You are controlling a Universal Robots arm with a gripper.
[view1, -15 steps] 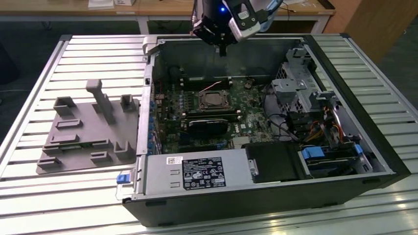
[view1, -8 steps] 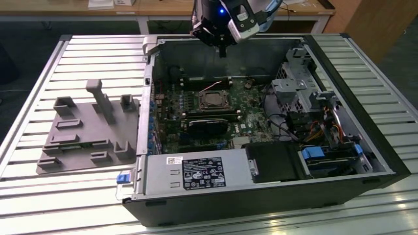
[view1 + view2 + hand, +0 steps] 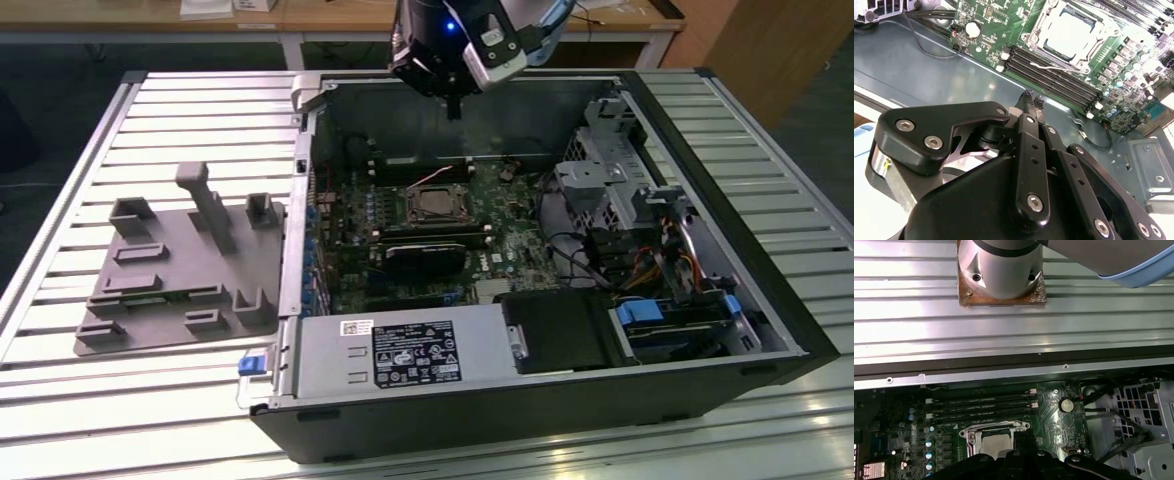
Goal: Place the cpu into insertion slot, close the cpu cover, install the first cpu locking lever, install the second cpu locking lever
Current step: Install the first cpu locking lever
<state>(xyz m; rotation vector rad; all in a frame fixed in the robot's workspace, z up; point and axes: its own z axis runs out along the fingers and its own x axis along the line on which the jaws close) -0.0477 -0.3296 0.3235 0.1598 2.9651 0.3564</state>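
In the exterior view we see one open computer case (image 3: 534,400) lying on a slatted metal table (image 3: 120,400). One grey fixture tray (image 3: 174,270) sits just beside it on the exterior view's left. The single gripper (image 3: 454,108) hangs above the case's far wall, well apart from the board. Near the middle of the green motherboard (image 3: 514,255) is the one insertion slot (image 3: 411,207), and the cpu (image 3: 435,207) lies inside it.

In the second wrist view we count two fingers (image 3: 1027,96), their tips drawn together with barely a gap and nothing between them. Beyond them lies the cpu with its pale top facing up. The one cpu cover (image 3: 1040,27) lies flat around it as a silvery frame (we cannot tell how the levers stand). Four long black memory slots (image 3: 1054,80) run side by side between the gripper and the socket.

In the first wrist view we see the arm's base (image 3: 999,270) bolted to the table. The same four slots lie next to the seated chip, and one round coin battery (image 3: 1067,405) is just beside their ends.
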